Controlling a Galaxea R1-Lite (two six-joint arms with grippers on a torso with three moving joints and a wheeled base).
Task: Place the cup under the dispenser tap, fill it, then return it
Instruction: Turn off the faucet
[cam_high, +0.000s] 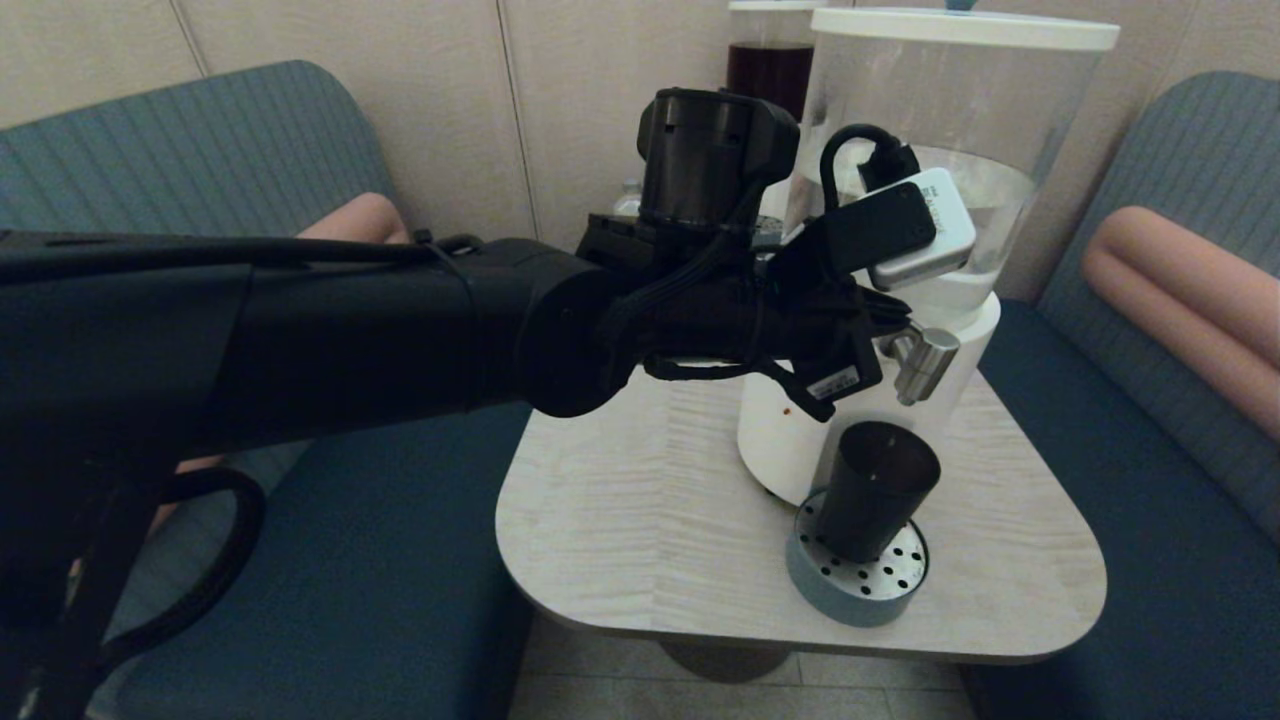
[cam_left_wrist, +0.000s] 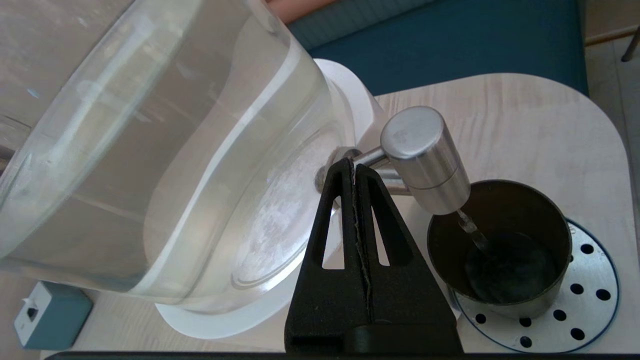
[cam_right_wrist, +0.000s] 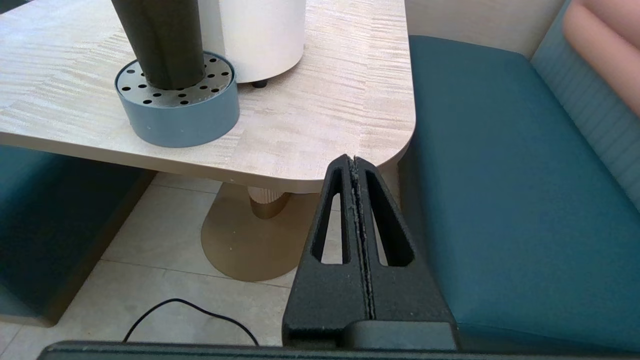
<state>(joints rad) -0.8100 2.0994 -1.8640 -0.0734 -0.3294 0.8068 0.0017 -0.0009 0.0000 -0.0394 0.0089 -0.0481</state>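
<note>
The dark cup (cam_high: 880, 490) stands upright on a round blue drip tray (cam_high: 860, 590), right below the steel dispenser tap (cam_high: 925, 365). In the left wrist view a thin stream (cam_left_wrist: 470, 227) runs from the tap (cam_left_wrist: 425, 160) into the cup (cam_left_wrist: 500, 250), which holds a little clear liquid. My left gripper (cam_left_wrist: 354, 164) is shut, holding nothing, its tips against the tap's stem behind the spigot. The right gripper (cam_right_wrist: 354, 159) is shut and empty, low beside the table's near right corner. From there the cup (cam_right_wrist: 160, 40) shows only its lower part.
The big clear-tank dispenser (cam_high: 950, 130) on a white base fills the table's back right; a narrower one with dark liquid (cam_high: 770, 70) stands behind it. A small blue box (cam_left_wrist: 45, 315) lies beside the base. Blue benches flank the wooden table (cam_high: 650, 500).
</note>
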